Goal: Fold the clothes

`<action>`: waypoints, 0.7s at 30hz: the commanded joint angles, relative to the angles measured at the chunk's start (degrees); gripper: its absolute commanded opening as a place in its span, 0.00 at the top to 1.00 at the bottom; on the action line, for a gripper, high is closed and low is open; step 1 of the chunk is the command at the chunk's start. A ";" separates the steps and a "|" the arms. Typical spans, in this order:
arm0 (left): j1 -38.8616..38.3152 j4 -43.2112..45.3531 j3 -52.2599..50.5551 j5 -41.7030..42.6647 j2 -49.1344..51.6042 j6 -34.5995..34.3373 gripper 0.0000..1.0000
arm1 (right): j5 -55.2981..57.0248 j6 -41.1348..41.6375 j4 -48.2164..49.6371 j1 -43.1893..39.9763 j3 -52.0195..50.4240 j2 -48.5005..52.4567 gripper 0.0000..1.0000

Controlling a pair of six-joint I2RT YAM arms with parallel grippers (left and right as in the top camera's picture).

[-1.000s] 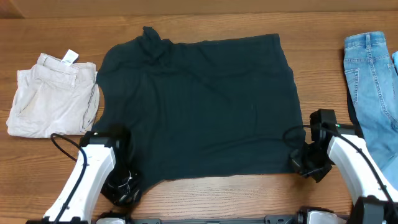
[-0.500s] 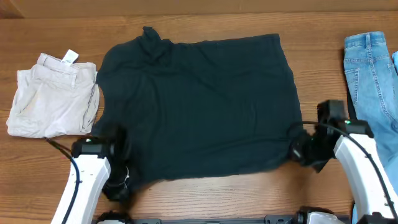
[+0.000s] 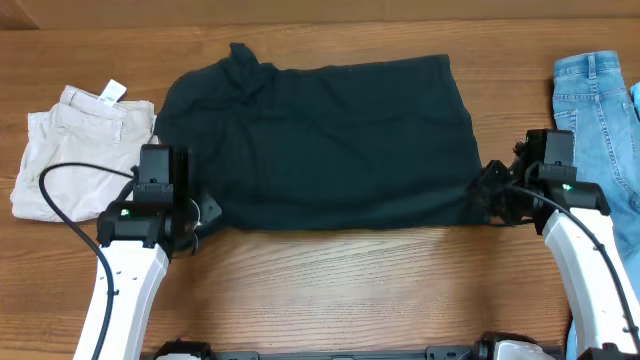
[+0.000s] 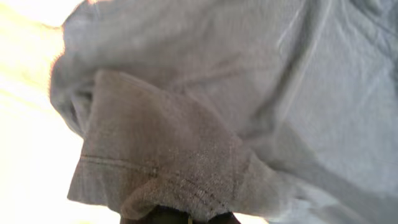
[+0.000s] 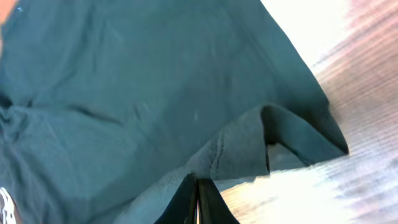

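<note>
Hem corners pinched, fold under way.
My left gripper (image 3: 197,218) and right gripper (image 3: 488,200) are each clamped on a near corner of the T-shirt (image 3: 320,140), which lies spread ahead of my fingertips. Advised: carry both corners forward level and together, and lay the hem square on the far edge.

The dark teal-green T-shirt (image 3: 320,140) lies spread out, plain side up, its near corners lifted and doubled over.
</note>
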 commanded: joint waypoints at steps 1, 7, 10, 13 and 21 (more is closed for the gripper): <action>0.68 6.23 1.33 -5.57 3.80 8.26 0.96 | 0.98 0.92 4.72 -0.15 1.16 4.61 0.96; 0.68 11.72 1.36 -5.66 13.29 13.22 0.58 | -3.54 0.55 14.53 -0.15 1.16 10.88 0.52; 0.68 10.82 1.40 -7.17 13.86 14.27 0.29 | -4.76 -1.88 13.70 -0.15 1.22 10.21 0.39; 0.98 8.07 2.45 -10.01 13.20 14.47 0.11 | -4.85 -2.43 9.22 -0.17 1.27 9.33 0.35; 1.33 -4.70 4.98 -0.57 13.11 9.81 0.11 | -5.05 -2.82 -2.51 -0.15 1.25 9.16 0.50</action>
